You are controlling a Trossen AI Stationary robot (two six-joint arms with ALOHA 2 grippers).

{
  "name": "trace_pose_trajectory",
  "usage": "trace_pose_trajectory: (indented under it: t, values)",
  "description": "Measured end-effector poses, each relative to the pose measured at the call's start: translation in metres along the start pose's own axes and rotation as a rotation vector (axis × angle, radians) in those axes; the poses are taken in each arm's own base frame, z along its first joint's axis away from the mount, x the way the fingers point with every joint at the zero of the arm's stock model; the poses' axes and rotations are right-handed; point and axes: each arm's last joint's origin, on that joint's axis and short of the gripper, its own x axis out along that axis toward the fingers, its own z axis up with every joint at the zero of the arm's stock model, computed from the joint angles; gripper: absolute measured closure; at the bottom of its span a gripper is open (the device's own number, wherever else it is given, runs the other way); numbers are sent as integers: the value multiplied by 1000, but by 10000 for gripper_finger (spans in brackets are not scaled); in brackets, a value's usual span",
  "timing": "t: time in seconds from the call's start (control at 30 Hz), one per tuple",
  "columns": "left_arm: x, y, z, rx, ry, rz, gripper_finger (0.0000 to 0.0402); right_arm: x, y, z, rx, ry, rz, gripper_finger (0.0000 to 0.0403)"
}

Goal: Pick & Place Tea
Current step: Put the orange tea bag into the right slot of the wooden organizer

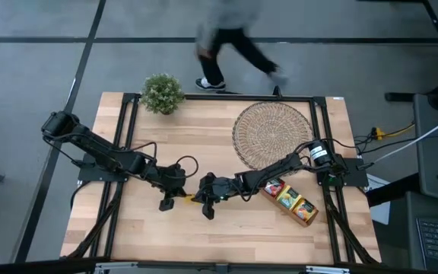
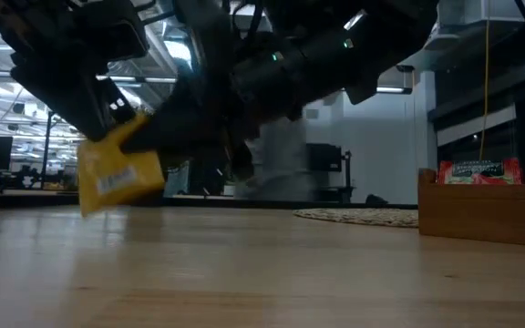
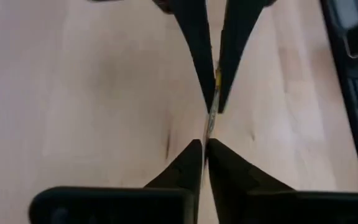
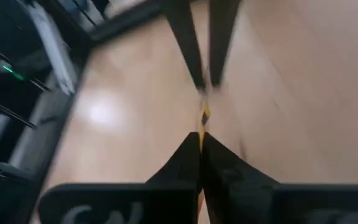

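Greenery in the shape of a small potted plant [image 1: 162,93] stood at the far left corner of the pale wooden table [image 1: 226,228]. Toward the near edge, the left gripper [image 1: 170,202] and the right gripper [image 1: 206,207] met tip to tip around one flat yellow square tea sachet [image 2: 117,173], hanging clear of the table. Both wrist views showed each pair of dark fingers pinched nearly together on the sachet's thin edge, so both appeared to be gripping it at once. A round woven mat [image 1: 272,133] lay by the far right edge; a long brown wooden tray [image 1: 304,217] with red and yellow sachets sat near the right edge. My judgement: if either arm pulled away while both were clamped, the paper could tear; if both let go together, it would drop.
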Motion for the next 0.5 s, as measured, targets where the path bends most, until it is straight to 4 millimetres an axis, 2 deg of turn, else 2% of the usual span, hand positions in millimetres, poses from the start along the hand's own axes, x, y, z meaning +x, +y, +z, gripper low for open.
trace_pose_trajectory:
  t: [0.2,0.37,0.5]
  values:
    - [0,4,-2,-47,23,37,342,-2,-10,-13,-15,79,-192,397]
    - [0,8,0,-25,-32,152,314,-4,-15,-13,-40,38,-349,399]
    - [-1,9,4,34,-100,233,292,-3,-11,-6,-66,24,-340,398]
